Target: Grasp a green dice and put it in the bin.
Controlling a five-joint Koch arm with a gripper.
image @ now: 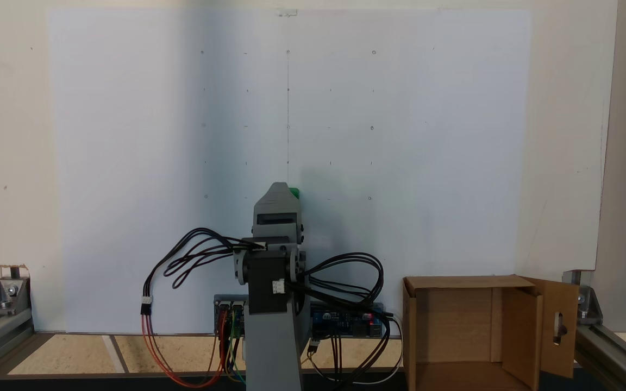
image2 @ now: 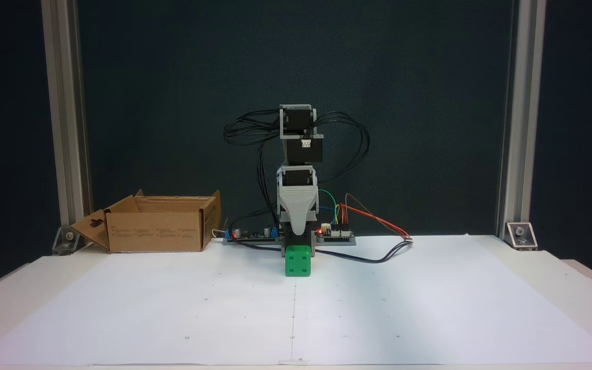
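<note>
My tool (image2: 298,237) hangs over the small bright green dice (image2: 297,261) on the white worktop (image2: 429,308); whether its jaws are parted, I cannot tell.

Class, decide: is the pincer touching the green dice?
No. In a fixed view the pincer hangs directly above the green dice, overlapping it; the other fixed view shows a gap between them.
</note>
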